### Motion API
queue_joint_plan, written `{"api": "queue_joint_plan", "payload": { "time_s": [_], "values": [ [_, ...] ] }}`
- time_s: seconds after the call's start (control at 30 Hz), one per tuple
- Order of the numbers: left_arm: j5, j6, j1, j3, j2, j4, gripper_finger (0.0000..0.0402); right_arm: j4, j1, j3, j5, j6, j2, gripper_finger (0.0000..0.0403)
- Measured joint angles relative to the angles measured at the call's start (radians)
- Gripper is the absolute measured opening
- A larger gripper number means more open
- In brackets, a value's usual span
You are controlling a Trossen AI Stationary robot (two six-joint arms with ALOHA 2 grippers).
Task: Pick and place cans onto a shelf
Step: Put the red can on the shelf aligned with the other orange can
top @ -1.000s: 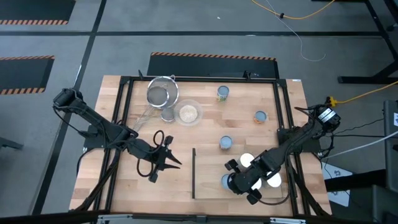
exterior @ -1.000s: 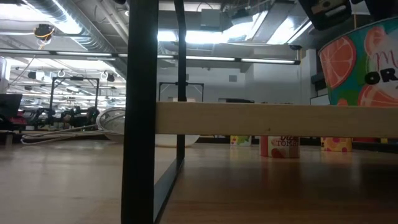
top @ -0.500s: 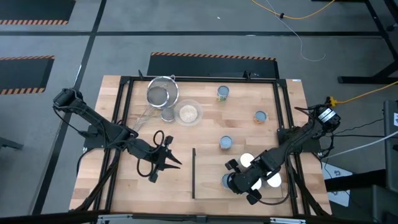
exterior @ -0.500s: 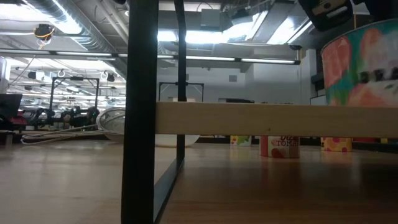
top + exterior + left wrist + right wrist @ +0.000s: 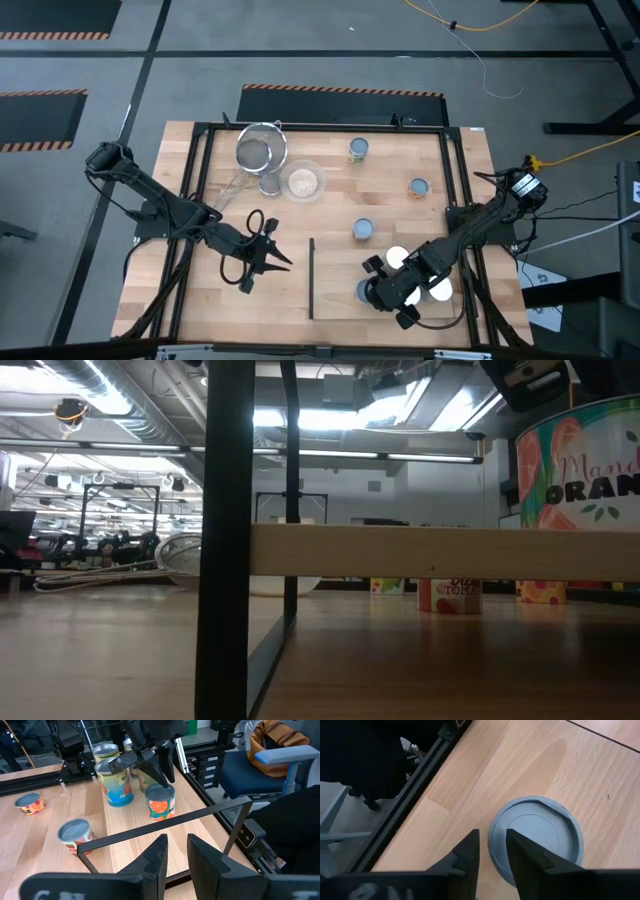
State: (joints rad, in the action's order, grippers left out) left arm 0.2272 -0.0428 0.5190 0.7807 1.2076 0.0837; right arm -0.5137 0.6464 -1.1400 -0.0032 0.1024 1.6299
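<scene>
Here the orange-label can (image 5: pixel 161 802) stands on the shelf (image 5: pixel 340 270) beside 3 others, right gripper (image 5: pixel 383 297) over its blue top, fingers slightly parted, apparently letting go. Next: lift clear, fetch a loose can (image 5: pixel 363 229). Left gripper (image 5: pixel 272 252) waits mid-table, fingers narrowly apart, empty. Whether anything still touches the can, I cannot tell.

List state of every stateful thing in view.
left hand: open, empty
right hand: over orange-label can
orange-label can: upright on shelf
loose cans: upright on table
strainer: resting on table
bowl: holds grains
</scene>
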Motion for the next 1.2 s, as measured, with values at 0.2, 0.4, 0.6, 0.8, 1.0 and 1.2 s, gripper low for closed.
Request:
{"api": "queue_joint_plan", "payload": {
  "time_s": [0.2,0.4,0.6,0.8,1.0,1.2],
  "values": [
    [0.000,0.000,0.000,0.000,0.000,0.000,0.0066,0.000,0.000,0.000,0.000,-0.003,0.000,0.0101],
    [0.000,0.000,0.000,0.000,0.000,0.000,0.0066,-0.018,0.000,-0.042,0.000,-0.004,-0.001,0.0101],
    [0.000,0.000,0.000,0.000,0.000,0.000,0.0066,-0.137,0.000,-0.153,0.000,-0.006,-0.001,0.0101],
    [0.089,0.004,0.000,-0.001,0.000,0.038,0.0066,-0.179,-0.027,-0.243,0.003,-0.003,-0.001,0.0101],
    [0.136,0.108,-0.054,-0.001,0.000,0.067,0.0066,-0.179,-0.082,-0.281,0.060,-0.003,-0.001,0.0101],
    [0.031,0.182,-0.204,-0.001,0.000,0.061,0.0066,-0.188,-0.168,-0.284,0.064,-0.003,-0.001,0.0101]
  ]
}}
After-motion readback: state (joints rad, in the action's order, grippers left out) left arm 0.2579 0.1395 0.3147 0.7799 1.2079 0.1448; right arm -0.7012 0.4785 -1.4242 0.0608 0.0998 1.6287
